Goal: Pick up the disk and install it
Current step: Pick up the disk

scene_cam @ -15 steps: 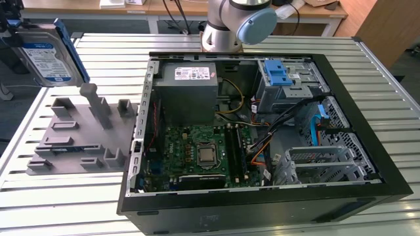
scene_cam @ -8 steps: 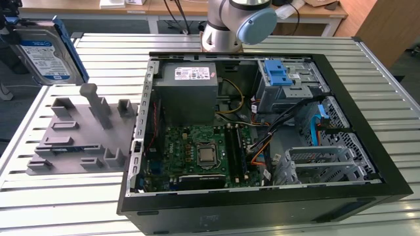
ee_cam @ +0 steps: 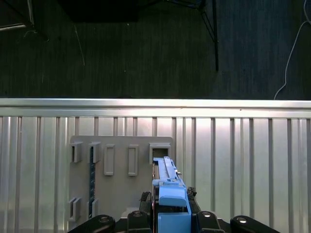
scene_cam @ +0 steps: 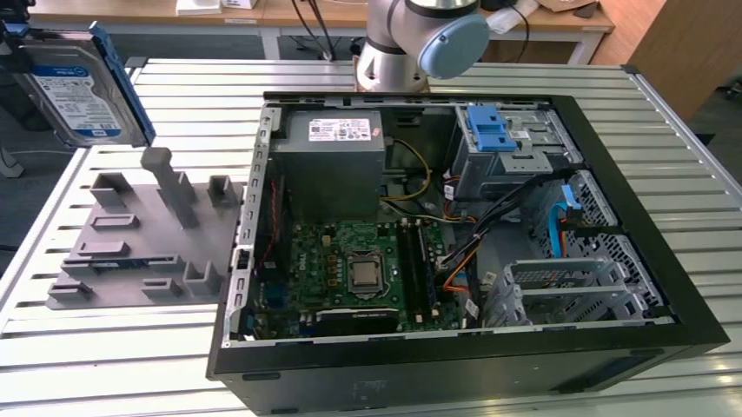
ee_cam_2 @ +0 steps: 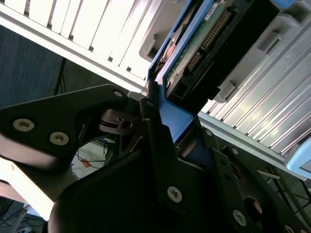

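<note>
— Gripper point(ee_cam_2: 177, 124) status?
— Clamped on the disk's point(scene_cam: 76, 91) blue carrier frame. It hangs in the air, apart from the grey slotted fixture point(scene_cam: 128, 261), at the exterior view's left of the open computer case point(scene_cam: 406, 378).

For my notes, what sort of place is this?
Likely a robotics lab bench for computer assembly: an opened computer case on a slatted metal table beside a grey fixture, and the gripper holds the disk.

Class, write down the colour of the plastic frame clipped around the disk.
Blue. The frame around the disk shows best in the second wrist view.
</note>
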`<state>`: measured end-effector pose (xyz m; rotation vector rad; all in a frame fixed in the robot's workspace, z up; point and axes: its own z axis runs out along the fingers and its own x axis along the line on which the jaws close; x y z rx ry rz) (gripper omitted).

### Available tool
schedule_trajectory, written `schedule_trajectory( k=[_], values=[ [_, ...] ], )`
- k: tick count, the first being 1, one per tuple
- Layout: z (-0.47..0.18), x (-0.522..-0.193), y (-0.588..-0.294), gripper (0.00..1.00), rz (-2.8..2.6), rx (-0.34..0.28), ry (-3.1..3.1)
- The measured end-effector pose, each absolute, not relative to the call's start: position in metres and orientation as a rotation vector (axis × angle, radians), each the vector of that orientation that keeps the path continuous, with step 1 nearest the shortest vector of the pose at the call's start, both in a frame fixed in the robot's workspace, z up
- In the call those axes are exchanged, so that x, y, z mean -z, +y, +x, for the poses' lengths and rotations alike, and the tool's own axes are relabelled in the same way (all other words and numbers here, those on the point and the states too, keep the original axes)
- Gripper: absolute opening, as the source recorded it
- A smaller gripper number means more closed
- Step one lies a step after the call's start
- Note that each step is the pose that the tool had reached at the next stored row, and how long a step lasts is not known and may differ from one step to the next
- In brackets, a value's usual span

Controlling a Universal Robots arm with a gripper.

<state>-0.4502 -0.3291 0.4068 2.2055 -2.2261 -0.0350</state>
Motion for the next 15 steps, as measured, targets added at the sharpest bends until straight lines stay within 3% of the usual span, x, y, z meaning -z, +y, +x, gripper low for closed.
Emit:
schedule_trajectory(
  k=[15],
  values=[
    [-0.4502,-0.4101,-0.3291,0.36,2.205,0.035,-2.226]
  ],
)
